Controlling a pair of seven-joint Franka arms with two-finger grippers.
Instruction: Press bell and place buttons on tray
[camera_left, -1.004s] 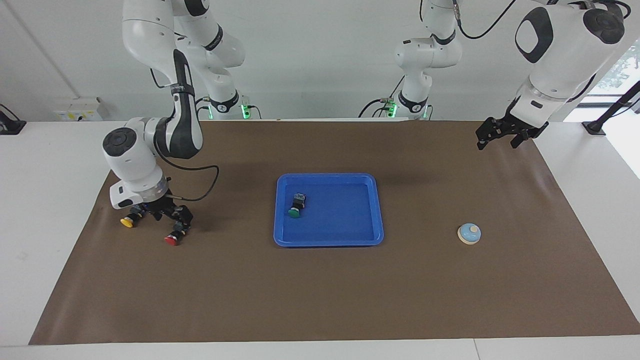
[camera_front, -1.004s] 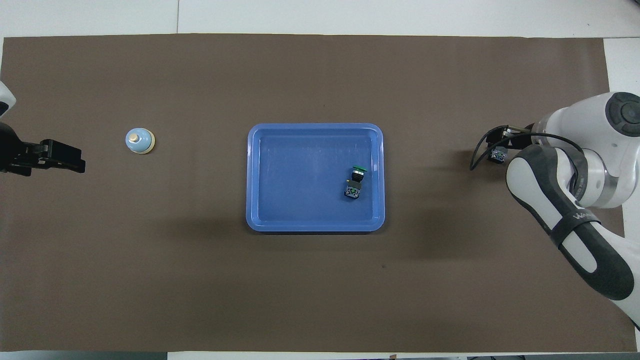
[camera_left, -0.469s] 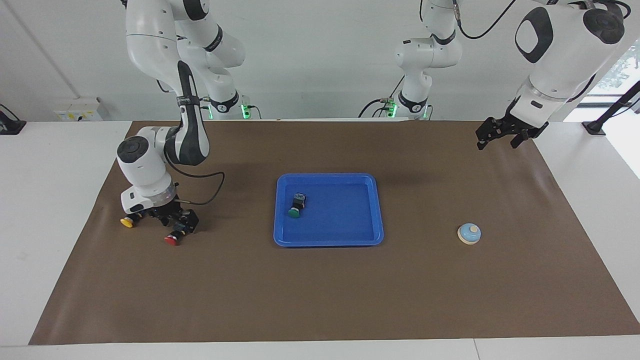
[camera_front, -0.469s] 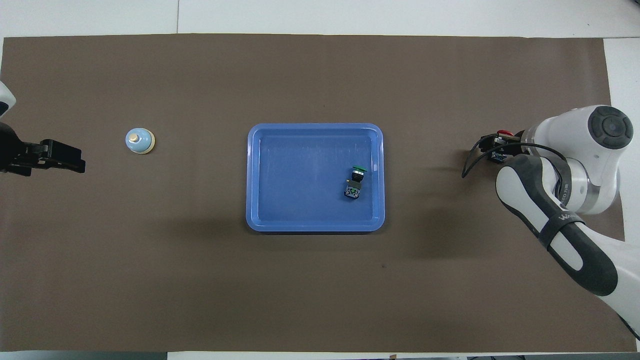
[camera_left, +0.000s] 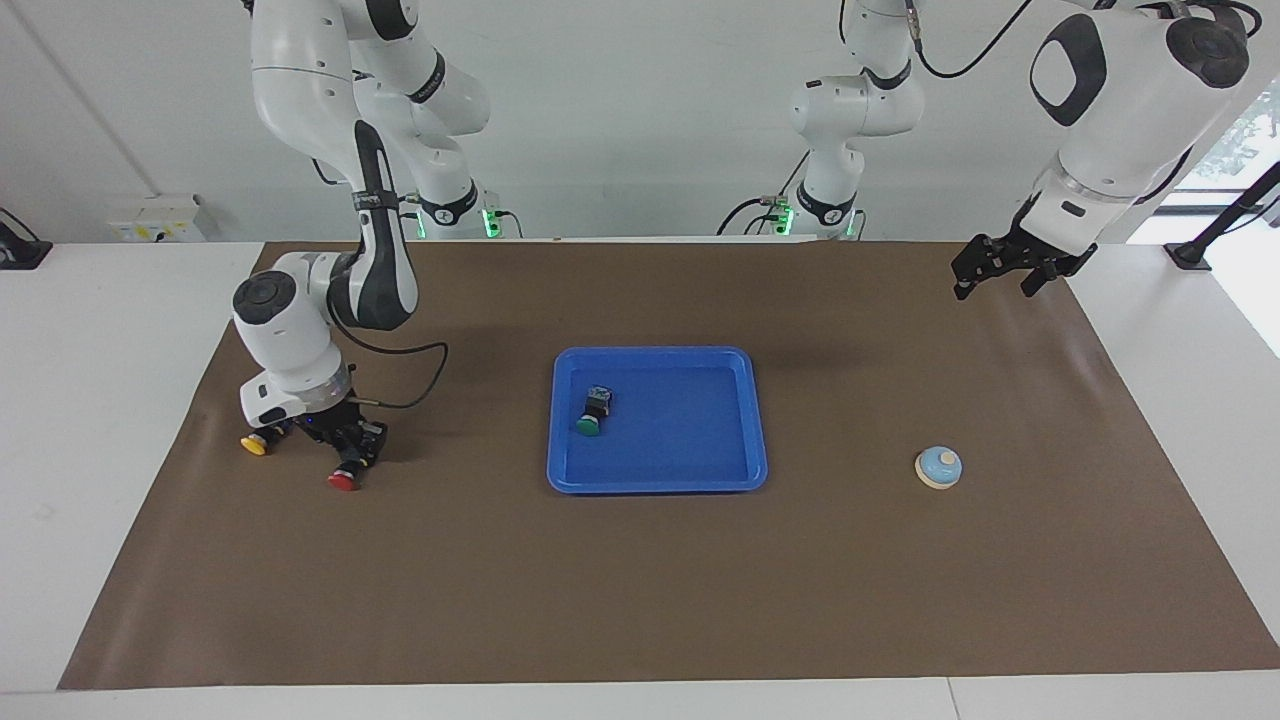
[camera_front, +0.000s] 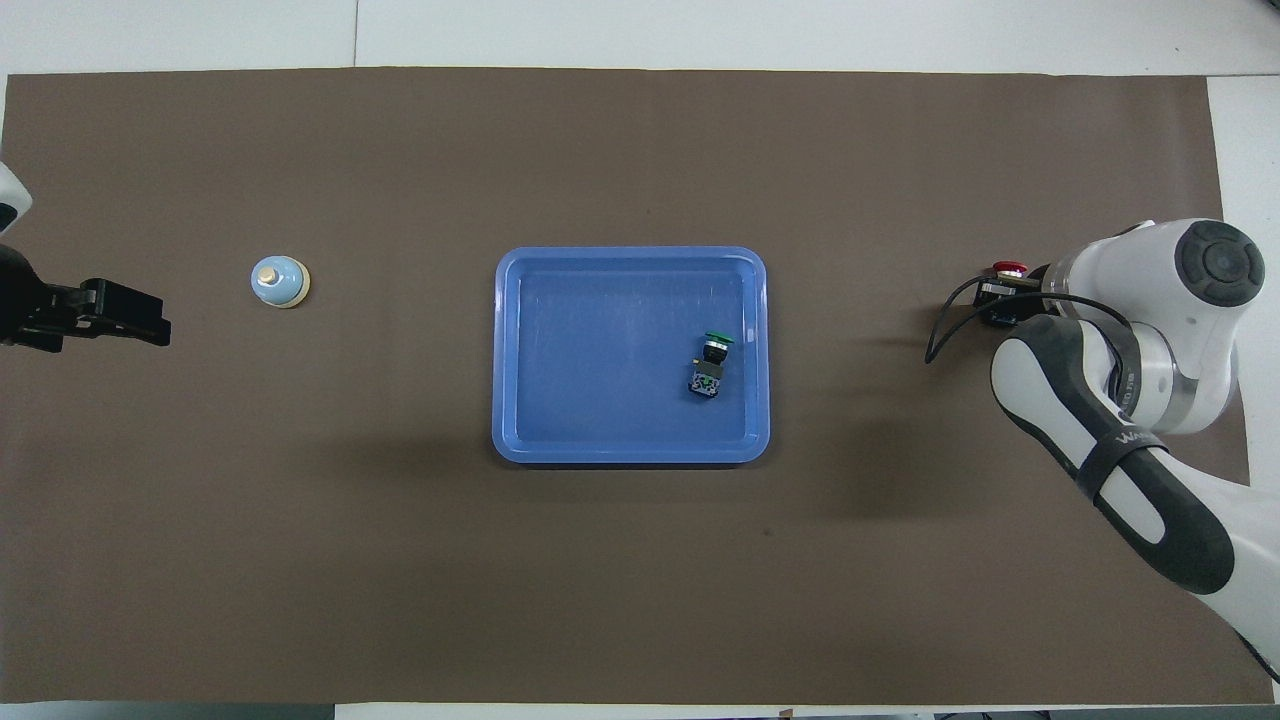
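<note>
Buttons first: the green button (camera_left: 590, 424) lies on its side inside the blue tray (camera_left: 740, 478), about midway along the side toward the right arm's end, close to the rim but with most of the tray floor bare around it. The red button (camera_left: 344, 480) and the yellow button (camera_left: 254, 445) sit on the brown mat (camera_left: 640, 590) at the right arm's end, not far from the mat's edge, with a wide stretch of bare mat between them and the tray. The right gripper (camera_left: 349, 447) is down at the mat, its jaws pressed together on the red button's body, the red cap poking out away from the robots. The bell (camera_left: 939, 467) stands alone toward the left arm's end, well apart from the tray. The left gripper (camera_left: 1000, 268) waits raised over the middle of the mat's edge at the left arm's end, jaws spread.
</note>
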